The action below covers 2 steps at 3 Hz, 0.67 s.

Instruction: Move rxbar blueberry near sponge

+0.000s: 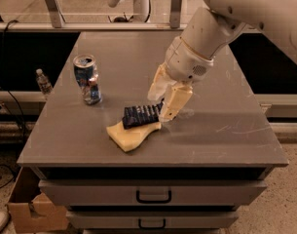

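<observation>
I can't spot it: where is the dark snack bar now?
Near the centre of the camera view, the rxbar blueberry overlaps the sponge at its far edge, at the gripper, image-right of the can.

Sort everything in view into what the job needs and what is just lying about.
Job: dark navy flat snack bar; pale yellow wavy foam sponge; gripper at the bar's right end.
Lying about: crushed blue-silver drink can; small clear plastic bottle; brown cardboard box.

Dark rxbar blueberry (141,115) touches yellow sponge (131,136), pincer (159,108) at its end
</observation>
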Motion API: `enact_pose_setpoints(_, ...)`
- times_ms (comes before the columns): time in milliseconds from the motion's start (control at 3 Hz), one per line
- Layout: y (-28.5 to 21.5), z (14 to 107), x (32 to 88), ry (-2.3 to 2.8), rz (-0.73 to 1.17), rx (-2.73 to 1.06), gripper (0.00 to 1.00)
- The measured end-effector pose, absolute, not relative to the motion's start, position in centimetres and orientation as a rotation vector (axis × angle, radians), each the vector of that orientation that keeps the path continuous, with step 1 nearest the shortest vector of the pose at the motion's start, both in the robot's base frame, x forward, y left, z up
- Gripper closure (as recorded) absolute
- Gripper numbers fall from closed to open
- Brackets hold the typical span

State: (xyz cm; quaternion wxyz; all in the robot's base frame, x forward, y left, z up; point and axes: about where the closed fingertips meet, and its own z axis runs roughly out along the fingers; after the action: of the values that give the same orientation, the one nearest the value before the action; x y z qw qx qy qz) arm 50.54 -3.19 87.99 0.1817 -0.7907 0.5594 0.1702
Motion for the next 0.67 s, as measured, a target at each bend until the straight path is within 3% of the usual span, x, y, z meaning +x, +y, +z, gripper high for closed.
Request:
enact_pose_setpoints(333, -3.04, 88.0, 50.55, 1.576, 0.479, -2.232, 0.0)
enact_pose_setpoints(667, -3.04, 88.07, 50.47, 1.562, 0.481, -2.227, 0.0)
